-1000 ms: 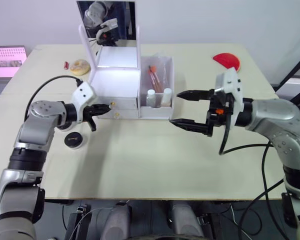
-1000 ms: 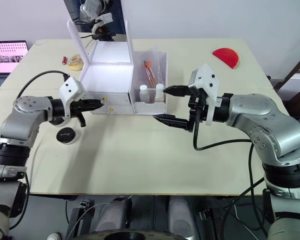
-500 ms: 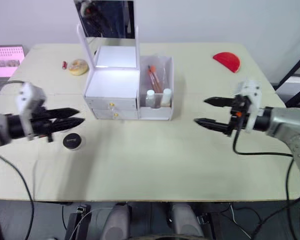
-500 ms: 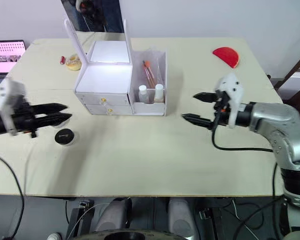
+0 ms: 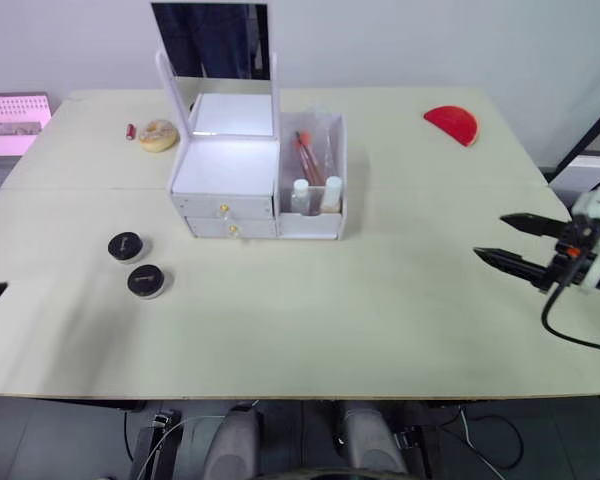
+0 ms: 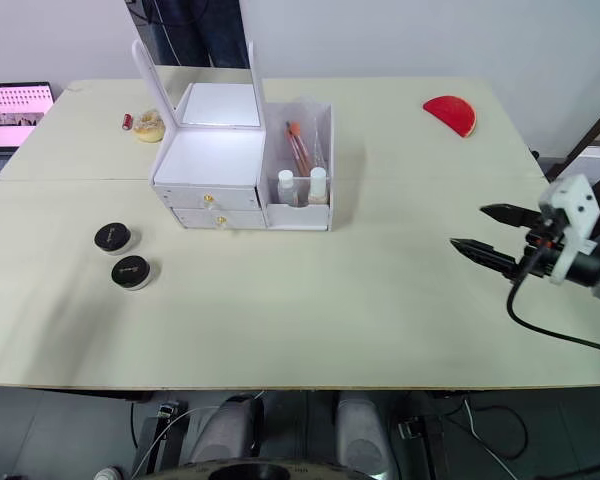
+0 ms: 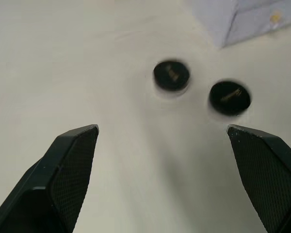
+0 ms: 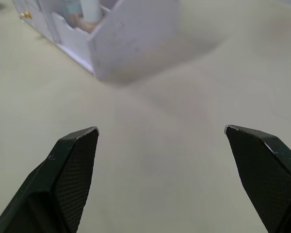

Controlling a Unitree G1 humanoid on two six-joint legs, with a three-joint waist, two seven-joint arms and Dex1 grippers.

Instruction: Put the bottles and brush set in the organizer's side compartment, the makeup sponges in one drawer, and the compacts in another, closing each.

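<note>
Compacts come first on the left: 2 round black ones, one [image 5: 125, 245] nearer the counter's left edge and the other [image 5: 145, 280] just beside it, lie on the bare counter [image 5: 310, 310] near the organizer's front left corner. The left pincer [image 7: 165, 179] looks down on both with its fingers spread wide and nothing between them, well apart from either compact.

Further back sit a yellowish round item [image 5: 160, 133], perhaps a makeup sponge, and a small red thing [image 5: 132, 130] touching or just beside it. The white organizer [image 5: 225, 180] stands mid-counter with its mirror lid up; both gold-knobbed drawers [image 5: 225, 219] look shut. In its side compartment [image 5: 315, 190] stand 2 small bottles [image 5: 316, 195] with the brush set [image 5: 310, 155] behind them, so that part of the task appears finished.

To the right, a red half-round piece [image 5: 452, 124] lies near the far corner. The right pincer [image 5: 515, 240] hovers over the counter's right edge, fingers wide apart and empty, well clear of the organizer.

Judging from this layout, the drawer steps remain. A sensible next move would be to open 1 drawer by its knob, then pick up a compact; the low, flat lids call for a grip across the rim from above.
</note>
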